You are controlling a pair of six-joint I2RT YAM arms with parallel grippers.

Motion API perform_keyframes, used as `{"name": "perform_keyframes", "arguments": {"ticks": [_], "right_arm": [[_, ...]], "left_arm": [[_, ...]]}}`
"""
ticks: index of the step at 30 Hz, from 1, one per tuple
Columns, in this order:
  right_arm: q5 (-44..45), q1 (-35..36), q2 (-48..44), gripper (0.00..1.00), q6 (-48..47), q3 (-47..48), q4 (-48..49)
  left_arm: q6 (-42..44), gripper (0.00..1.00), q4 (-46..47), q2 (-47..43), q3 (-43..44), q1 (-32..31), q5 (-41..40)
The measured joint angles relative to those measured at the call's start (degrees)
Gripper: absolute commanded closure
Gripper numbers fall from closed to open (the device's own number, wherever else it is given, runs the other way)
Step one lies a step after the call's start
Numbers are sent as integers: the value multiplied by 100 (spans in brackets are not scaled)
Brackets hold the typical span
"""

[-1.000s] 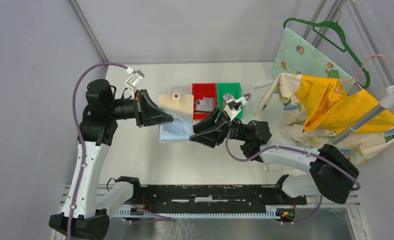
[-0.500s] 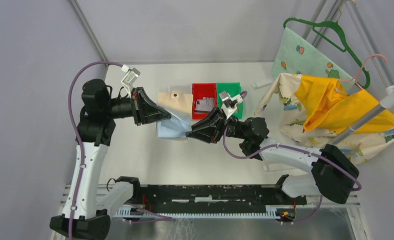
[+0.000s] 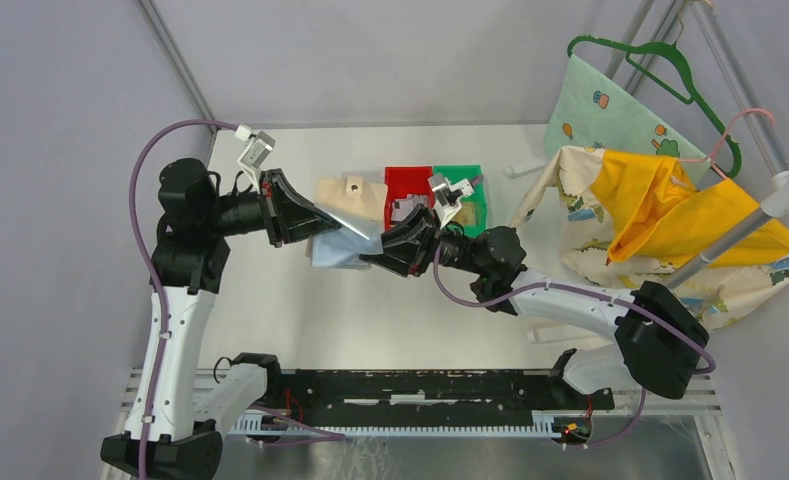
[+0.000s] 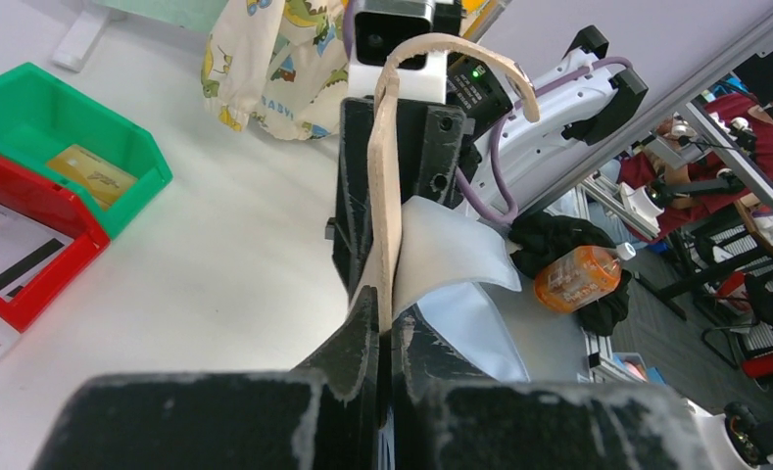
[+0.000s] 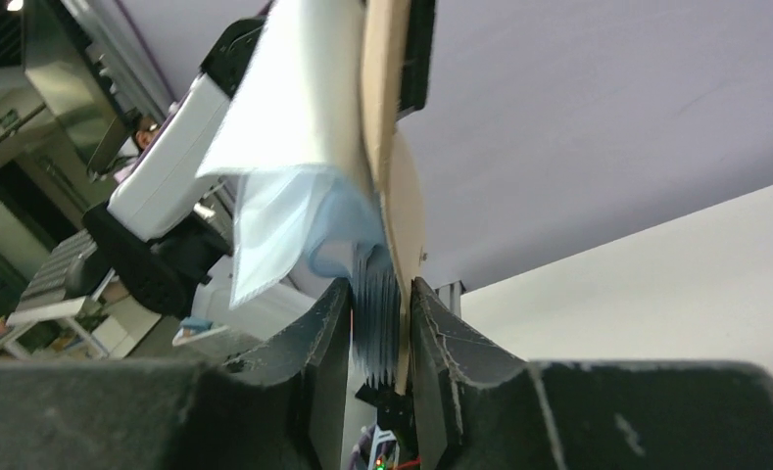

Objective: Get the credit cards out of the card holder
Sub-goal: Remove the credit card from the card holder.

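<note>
The left gripper (image 4: 387,328) clamps shut on an edge of the small beige leather-like card holder (image 4: 390,186). The right gripper (image 5: 374,294), narrowly parted, is closing around the holder's clear sleeve edges above the bare white table (image 3: 370,310).

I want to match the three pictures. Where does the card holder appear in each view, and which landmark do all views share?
Top external: the card holder is at the centre, just left of the red bin.
Left wrist: centre, a beige edge rising from the shut left gripper.
Right wrist: top centre, reaching down into the right gripper.
Shared landmark: its clear sleeves.
</note>
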Motion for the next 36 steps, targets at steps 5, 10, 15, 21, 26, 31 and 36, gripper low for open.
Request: {"name": "perform_keyframes", "arguments": {"ticks": [5, 10, 15, 21, 26, 31, 36], "right_arm": [[636, 72, 127, 68, 92, 101, -90], [925, 111, 151, 69, 225, 101, -22], [933, 107, 446, 79, 688, 101, 686], [1032, 101, 807, 100, 1392, 92, 1561], [1285, 101, 761, 100, 1637, -59, 1845], [1530, 44, 256, 100, 1609, -238, 1139], [1746, -96, -409, 100, 1462, -280, -282]], "left_arm": [[2, 98, 0, -33, 0, -17, -90], [2, 98, 44, -33, -4, -17, -155], [2, 89, 153, -68, -24, -17, -170], [42, 24, 125, -96, -87, -50, -151], [437, 1, -518, 39, -35, -114, -195], [1451, 0, -1598, 352, 549, -114, -348], [2662, 0, -2173, 216, 1014, -114, -619]]}}
